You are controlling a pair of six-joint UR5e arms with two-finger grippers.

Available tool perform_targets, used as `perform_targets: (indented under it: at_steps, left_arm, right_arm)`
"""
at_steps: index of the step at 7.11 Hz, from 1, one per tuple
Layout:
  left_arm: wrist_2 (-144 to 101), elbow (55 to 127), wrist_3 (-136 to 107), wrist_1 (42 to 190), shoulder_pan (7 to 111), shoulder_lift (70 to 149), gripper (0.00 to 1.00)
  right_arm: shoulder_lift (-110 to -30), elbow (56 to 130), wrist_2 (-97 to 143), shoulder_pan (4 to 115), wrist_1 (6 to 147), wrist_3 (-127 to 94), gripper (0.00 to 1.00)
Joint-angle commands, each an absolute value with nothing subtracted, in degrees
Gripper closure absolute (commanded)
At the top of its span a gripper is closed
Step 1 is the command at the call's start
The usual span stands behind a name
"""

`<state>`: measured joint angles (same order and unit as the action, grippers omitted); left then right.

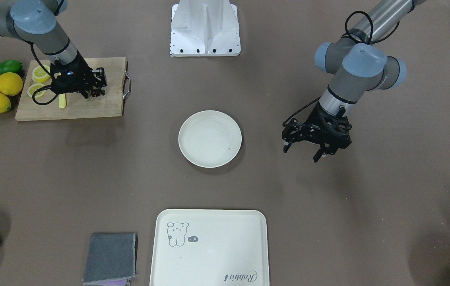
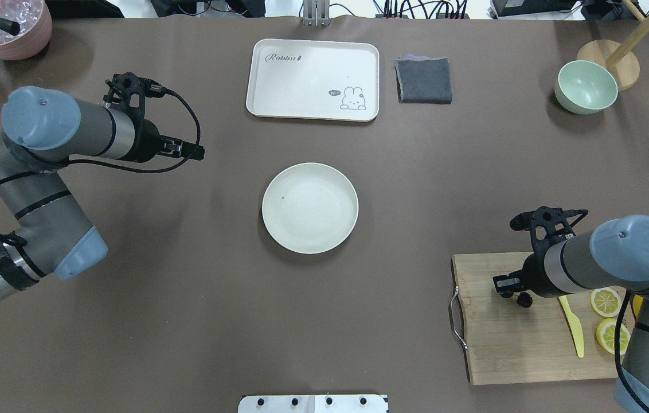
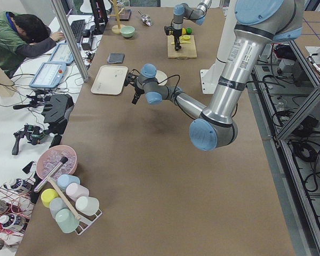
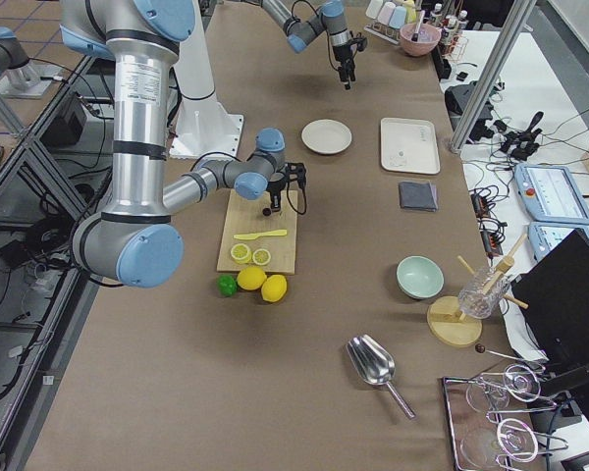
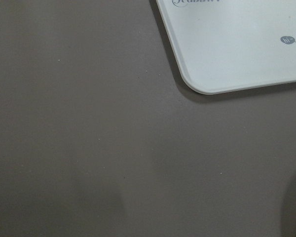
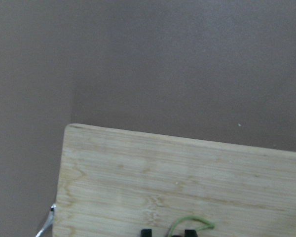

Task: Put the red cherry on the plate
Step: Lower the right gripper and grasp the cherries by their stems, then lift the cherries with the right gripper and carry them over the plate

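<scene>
— Where's the red cherry (image 6: pixel 193 225)?

— On my overhead view it's at the cutting board (image 2: pixel 508 344), about 4 o'clock from the plate (image 2: pixel 309 207) and well apart from it. My right gripper (image 6: pixel 168 233) is closing around it. In the wrist camera the two black fingertips are still apart, not yet pinching it, and the green stem loops up between them. I can't tell whether the fruit is clear of the wood.

— Where on the board?

— Near 11 o'clock from the board's middle. The yellow knife (image 2: pixel 572 324) and lemon slices (image 2: pixel 605 302) are over at 3 o'clock.

— And your left side?

— My left gripper (image 1: pixel 302 153) hangs over bare table at roughly 10 o'clock from the plate, with its fingers spread wide and nothing between them. Its wrist camera shows brown table and one corner of the tray (image 2: pixel 301 80), which lies at 12 o'clock from the plate.

— And the plate?

— It has nothing on it but a tiny dark speck.
</scene>
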<state>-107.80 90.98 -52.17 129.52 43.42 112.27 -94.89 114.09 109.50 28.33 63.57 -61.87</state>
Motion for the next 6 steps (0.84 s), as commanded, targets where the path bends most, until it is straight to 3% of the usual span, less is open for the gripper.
perform_targets:
  at_steps: [1, 4, 6]
  left_arm:
    - [-108.02, 91.14, -52.12, 129.55, 43.42, 112.32, 0.02]
    - [-108.10, 91.41, -52.12, 129.46, 43.59, 112.41, 0.02]
    - [-113.60, 91.23, -52.12, 129.29, 47.87, 112.33, 0.02]
  right_arm:
    - [-94.83, 114.69, 110.29, 30.48, 63.63, -61.79, 1.00]
    - [-90.39, 116.63, 117.76, 38.13, 66.42, -61.79, 1.00]
    - [-72.25, 115.06, 117.16, 38.67, 86.12, -61.87, 1.00]
